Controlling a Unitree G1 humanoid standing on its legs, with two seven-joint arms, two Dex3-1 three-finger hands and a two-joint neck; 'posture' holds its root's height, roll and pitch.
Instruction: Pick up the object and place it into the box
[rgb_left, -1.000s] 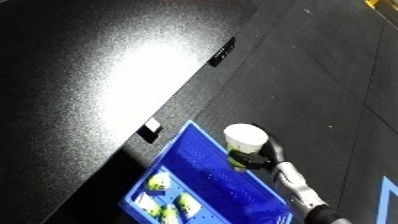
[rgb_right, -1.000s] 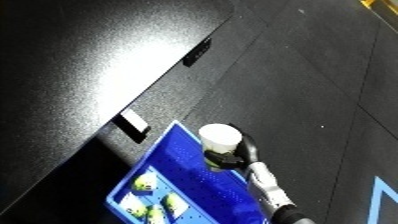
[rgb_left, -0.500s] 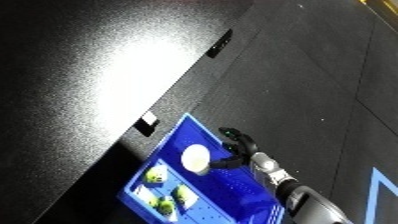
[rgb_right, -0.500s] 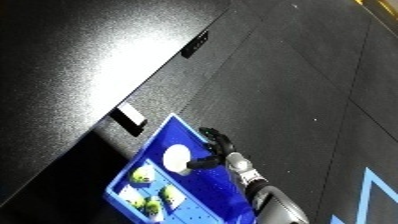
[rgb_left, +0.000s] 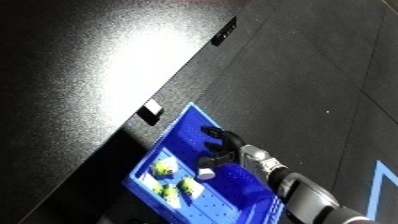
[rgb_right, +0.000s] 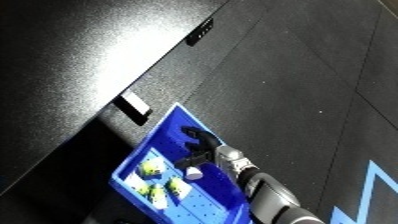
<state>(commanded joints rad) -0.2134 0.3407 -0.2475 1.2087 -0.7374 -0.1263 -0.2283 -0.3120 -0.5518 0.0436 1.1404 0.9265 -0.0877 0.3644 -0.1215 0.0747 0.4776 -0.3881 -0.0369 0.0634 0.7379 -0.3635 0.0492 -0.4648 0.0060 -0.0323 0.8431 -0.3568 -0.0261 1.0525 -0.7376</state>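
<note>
Surface: dark counter (rgb_left: 98, 75) fills the left and far part of the view; dark tiled floor (rgb_left: 311, 90) to the right, with blue floor tape (rgb_left: 384, 190) at the near right.
Bin: blue bin (rgb_left: 182, 125) is seen at the near edge of the counter, tilted in the view; perforated bottom visible.
Bin contents: several yellow-green items (rgb_left: 164, 167) are seen at the near-left end of the bin; what they are cannot be told.
Object: small white object (rgb_left: 206, 173), seen inside the bin, just beside the fingertips of the robot hand, near the yellow-green items. Whether it rests on the bin floor or is held cannot be told.
Right robot hand: right robot hand (rgb_left: 226, 147) is reached into the bin from the near right, fingers pointed down and left toward the object; whether the fingers are closed on it cannot be told.
Left robot hand: not seen in either view.
Progress: object is judged to be already within the bin walls, so carry is done. Release, if not made, and pulling the arm clear of the bin are judged to be what is left.
</note>
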